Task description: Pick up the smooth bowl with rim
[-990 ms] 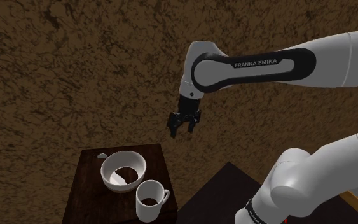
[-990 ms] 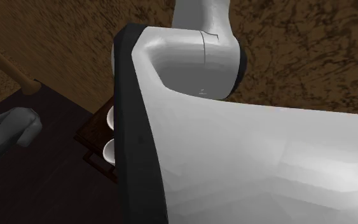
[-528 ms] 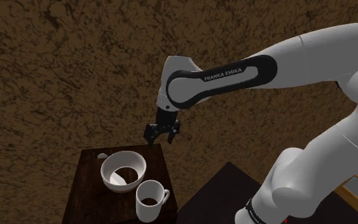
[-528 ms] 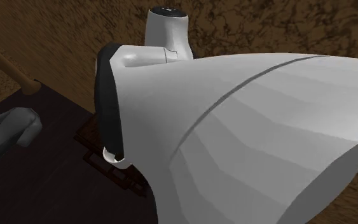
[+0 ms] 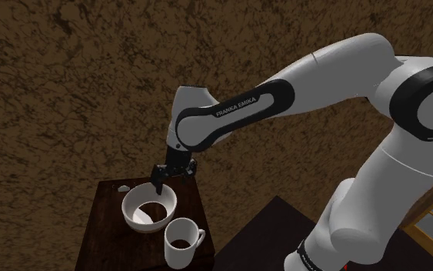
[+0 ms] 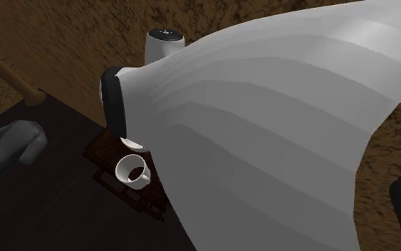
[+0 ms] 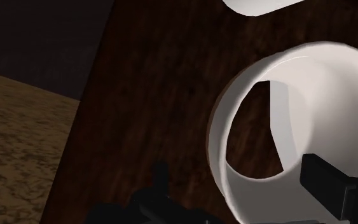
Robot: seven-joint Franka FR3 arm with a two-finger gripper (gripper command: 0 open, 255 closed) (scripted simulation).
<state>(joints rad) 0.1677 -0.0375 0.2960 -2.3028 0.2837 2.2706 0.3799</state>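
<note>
A smooth white bowl (image 5: 150, 208) with a broad rim stands on a small dark wooden table (image 5: 103, 231); its bottom looks dark. In the shoulder view my black gripper (image 5: 161, 182) hangs just over the bowl's far rim, pointing down. In the wrist view the bowl (image 7: 327, 95) lies close below, and the gripper (image 7: 234, 178) is open. One finger (image 7: 333, 188) is over the bowl's inside and the other over the table outside the rim, touching nothing. The second exterior view shows a sliver of the bowl (image 6: 133, 144) beside the arm.
A white mug (image 5: 182, 241) stands close beside the bowl towards the table's near edge, also seen as the mug (image 6: 131, 171). A small white object (image 5: 122, 188) lies at the table's far corner. Brown mottled floor surrounds the table. My dark stand (image 5: 268, 239) is at the lower right.
The arm has swung down and to the shoulder view's left, carrying the gripper from above the floor beside the table to the bowl's far rim. The fingers stayed open.
</note>
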